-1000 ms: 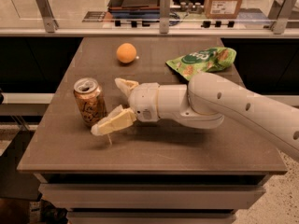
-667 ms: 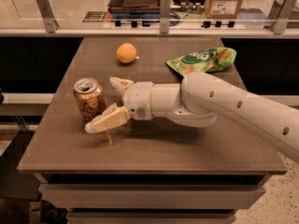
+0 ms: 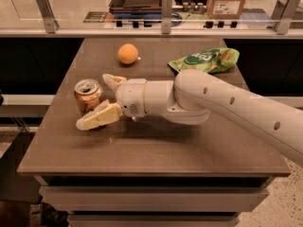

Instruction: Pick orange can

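The orange can [image 3: 87, 95] stands upright on the left part of the brown table [image 3: 156, 145], its silver top showing. My gripper [image 3: 97, 100] reaches in from the right on a white arm. It is open, with one finger [image 3: 112, 82] behind the can and the other finger [image 3: 97, 118] in front of it, so the can sits partly between them. The front finger covers the can's lower edge. I cannot tell whether either finger touches the can.
A round orange fruit [image 3: 128, 54] lies at the back of the table. A green chip bag [image 3: 207, 60] lies at the back right. A glass-railed counter [image 3: 161, 27] with boxes runs behind the table. The table's left edge is close to the can.
My gripper has moved left toward the can, and its fingers now reach around the can's sides. The can, fruit and bag have not moved.
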{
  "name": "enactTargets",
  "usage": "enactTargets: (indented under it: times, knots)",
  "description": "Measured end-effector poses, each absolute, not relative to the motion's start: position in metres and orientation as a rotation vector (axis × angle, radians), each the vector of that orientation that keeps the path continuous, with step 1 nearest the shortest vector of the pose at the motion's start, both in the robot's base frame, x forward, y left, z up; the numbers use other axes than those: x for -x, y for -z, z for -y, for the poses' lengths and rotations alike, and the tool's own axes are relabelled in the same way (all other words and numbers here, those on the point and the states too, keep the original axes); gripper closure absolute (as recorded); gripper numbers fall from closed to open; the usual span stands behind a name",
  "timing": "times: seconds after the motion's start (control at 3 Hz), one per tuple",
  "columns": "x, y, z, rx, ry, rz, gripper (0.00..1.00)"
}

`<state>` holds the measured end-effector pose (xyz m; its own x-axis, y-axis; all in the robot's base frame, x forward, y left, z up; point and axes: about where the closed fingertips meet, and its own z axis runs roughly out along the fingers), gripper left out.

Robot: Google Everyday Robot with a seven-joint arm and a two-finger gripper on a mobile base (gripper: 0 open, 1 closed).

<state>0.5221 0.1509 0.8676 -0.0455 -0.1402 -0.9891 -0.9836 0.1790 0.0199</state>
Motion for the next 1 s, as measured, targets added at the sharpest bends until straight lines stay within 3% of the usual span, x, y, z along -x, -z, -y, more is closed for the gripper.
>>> enactTargets:
  times: [0.33, 1.0]
  knots:
    - [-0.5206, -0.8717, -0.1571, 1.167, -1.04, -1.408, 0.16]
    - [-0.517, -0.8779, -0.1629, 1.185, -1.049, -1.375, 0.62]
